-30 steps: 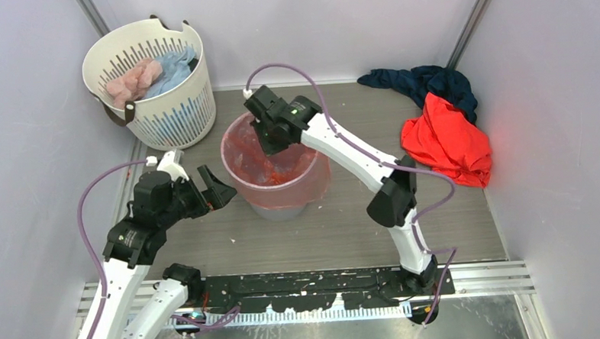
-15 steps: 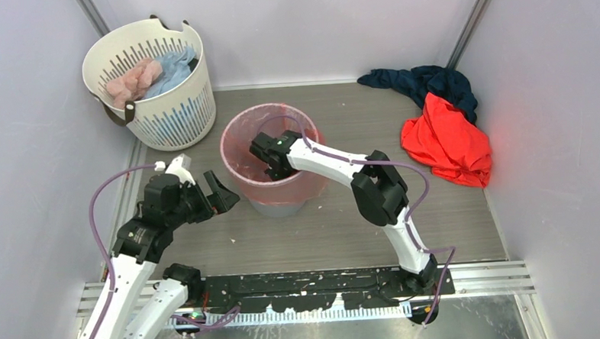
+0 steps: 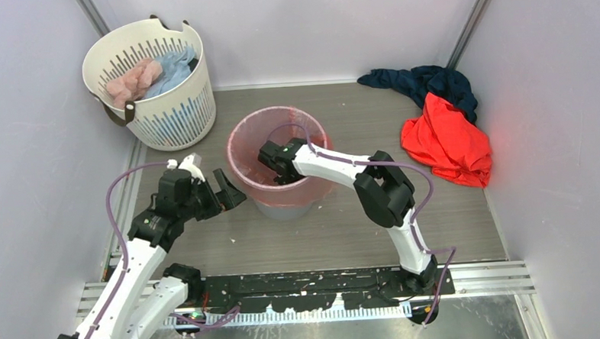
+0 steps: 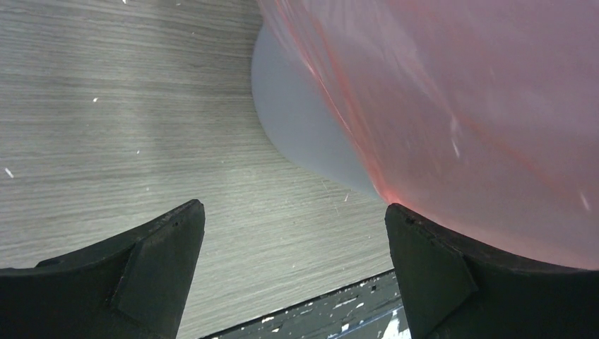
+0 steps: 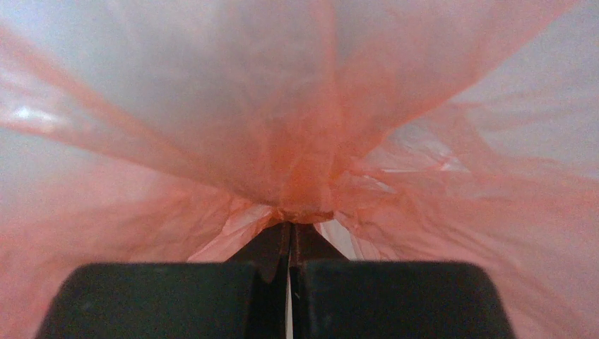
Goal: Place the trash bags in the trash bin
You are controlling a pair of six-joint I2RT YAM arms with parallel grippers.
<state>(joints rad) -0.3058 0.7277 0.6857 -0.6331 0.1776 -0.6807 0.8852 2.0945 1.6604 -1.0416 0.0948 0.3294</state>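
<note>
the translucent red-pink plastic film trash bag [image 3: 317, 182] lines the light grey round plastic trash bin [image 3: 282, 211], its mouth draped over the rim. the right gripper [image 5: 289, 227], inside the bin, is clamped on a gathered pinch of film. the left gripper [image 4: 289, 212] hangs spread wide beside the bin's wall. a slow push downward seems wise; thin film tears.
</note>
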